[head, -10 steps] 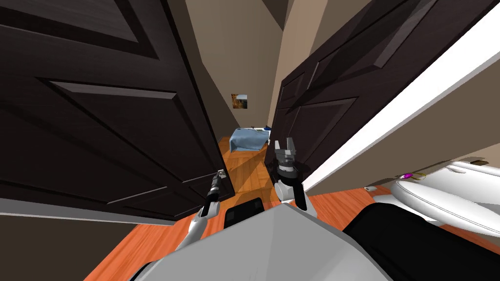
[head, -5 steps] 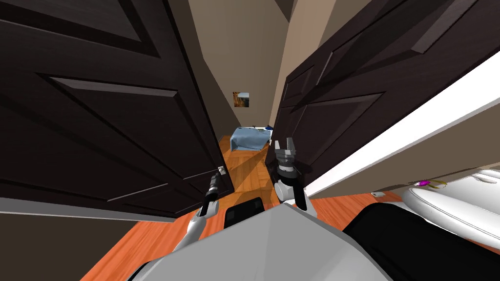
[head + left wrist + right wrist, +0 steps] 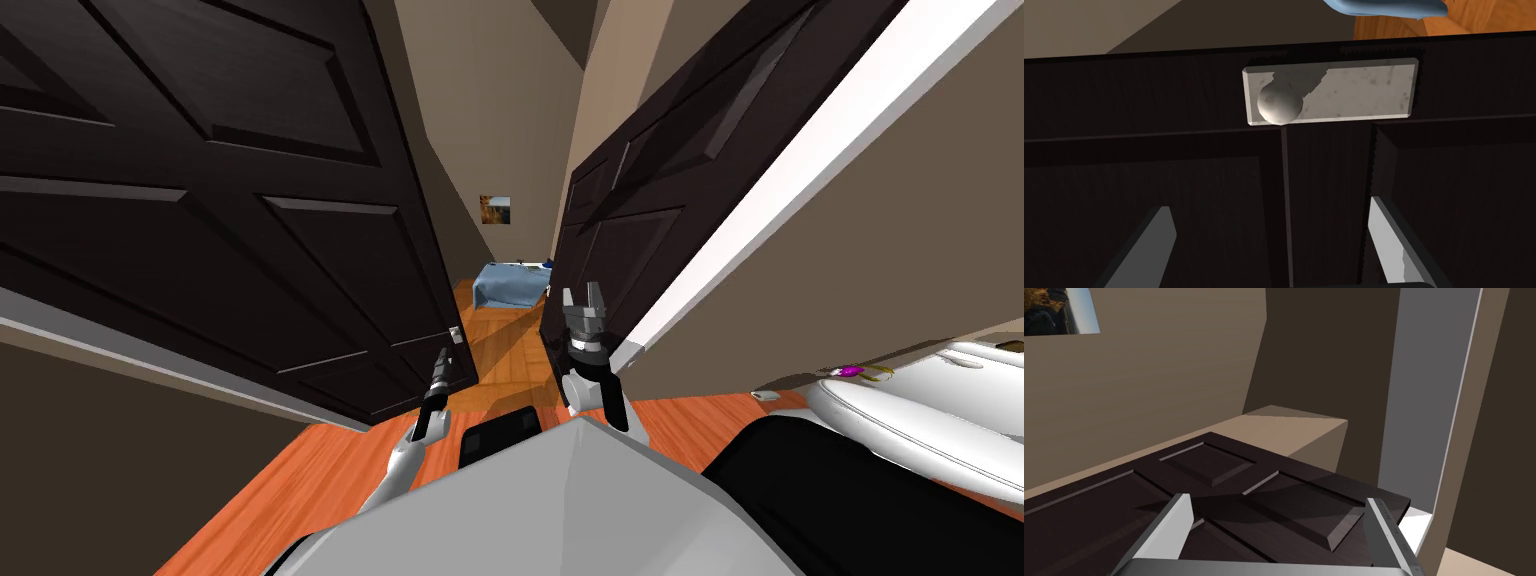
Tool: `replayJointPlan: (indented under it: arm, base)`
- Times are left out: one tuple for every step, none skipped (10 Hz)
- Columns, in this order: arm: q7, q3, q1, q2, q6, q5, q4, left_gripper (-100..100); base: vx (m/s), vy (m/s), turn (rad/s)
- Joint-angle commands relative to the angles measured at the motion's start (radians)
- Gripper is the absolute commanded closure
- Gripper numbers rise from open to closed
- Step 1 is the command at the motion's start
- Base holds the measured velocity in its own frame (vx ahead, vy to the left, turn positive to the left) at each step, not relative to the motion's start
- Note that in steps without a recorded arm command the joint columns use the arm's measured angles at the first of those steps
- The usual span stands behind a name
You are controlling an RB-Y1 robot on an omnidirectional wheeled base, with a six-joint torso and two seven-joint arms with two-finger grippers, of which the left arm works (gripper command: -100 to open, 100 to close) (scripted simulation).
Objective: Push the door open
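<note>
Dark panelled door (image 3: 250,200), upper left, looks rigid, heavy — push flat beside its round grey knob (image 3: 1278,104); left gripper (image 3: 1269,206) and right gripper (image 3: 1278,498) both released.

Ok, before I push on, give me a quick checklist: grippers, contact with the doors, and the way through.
1. Left gripper open: ok, fingers apart, aimed at the left door with its round knob ahead of the fingertips.
2. Left gripper touching that door: cannot tell.
3. Right gripper open: ok, fingers spread over the right door panels.
4. Right gripper touching the right door: cannot tell.
5. Gap between the doors: ok, both are ajar and the wood floor shows through.
6. Way beyond: ok, the blue-covered furniture stands well past the gap.
</note>
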Motion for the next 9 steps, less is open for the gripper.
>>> replayJointPlan:
  arm:
    - [0.0, 0.0, -0.001, -0.004, 0.002, 0.0, -0.002, -100]
    - [0.0, 0.0, -0.001, -0.003, 0.001, 0.0, -0.001, -100]
    - [-0.002, 0.002, 0.001, 0.001, -0.003, 0.002, 0.0, -100]
    - [-0.002, 0.003, 0.001, 0.001, -0.004, 0.002, 0.001, -100]
    - [-0.003, 0.004, 0.002, 0.003, -0.007, 0.003, 0.001, -100]
    - [-0.003, 0.006, 0.003, 0.004, -0.01, 0.004, 0.002, -100]
    - [-0.004, 0.008, 0.003, 0.004, -0.013, 0.005, 0.004, -100]
    - [-0.005, 0.009, 0.004, 0.004, -0.016, 0.006, 0.005, -100]
    - [-0.006, 0.011, 0.005, 0.004, -0.019, 0.007, 0.006, -100]
  base:
    - [-0.191, -0.064, 0.022]
    - [-0.087, -0.029, 0.003]
    - [0.098, 0.014, -0.032]
    - [0.171, 0.023, -0.026]
    - [0.203, -0.015, -0.024]
    - [0.202, -0.01, -0.022]
    - [0.207, 0.016, -0.028]
    - [0.222, 0.011, -0.036]
    - [0.217, 0.016, -0.028]
